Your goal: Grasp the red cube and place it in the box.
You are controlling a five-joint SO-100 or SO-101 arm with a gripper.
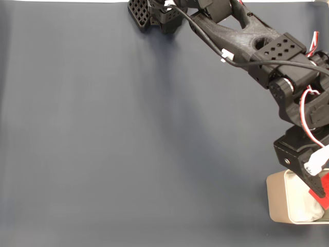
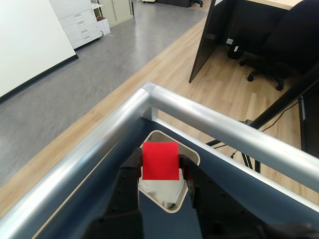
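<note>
— Closest to the wrist camera, what shows?
— Black gripper (image 2: 160, 167) fingers, one on each side of the red cube (image 2: 160, 160), pinching it. Cube sits centre frame, held above the box (image 2: 193, 158), whose pale rim peeks out at 2 o'clock from the cube.

— And from the fixed view?
— Arm reaches in from 12 o'clock to 4 o'clock over a dark blue table (image 1: 128, 134). Beige box (image 1: 277, 198) lies at 4 o'clock, cut by the edge. Red cube (image 1: 324, 189) hangs in the gripper (image 1: 322, 191) over the box's white lining
</note>
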